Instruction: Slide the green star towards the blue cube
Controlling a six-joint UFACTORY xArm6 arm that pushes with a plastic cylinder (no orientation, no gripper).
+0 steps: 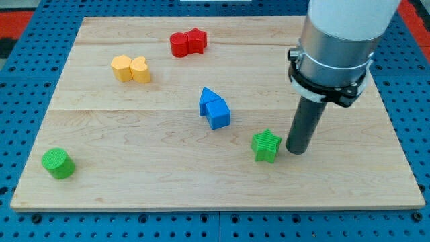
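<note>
The green star [267, 146] lies on the wooden board at the lower middle-right. The blue cube [218, 114] sits up and to the left of it, touching a blue triangular block [208, 99] on its upper-left side. My tip [297, 150] rests on the board just to the right of the green star, almost touching its right side. The rod rises from there to the grey arm body at the view's top right.
A red pair of blocks [187, 43] lies at the top middle. Two yellow blocks [131, 69] lie at the upper left. A green cylinder [57, 163] stands at the lower left. The board [134, 181] lies on a blue pegboard surface.
</note>
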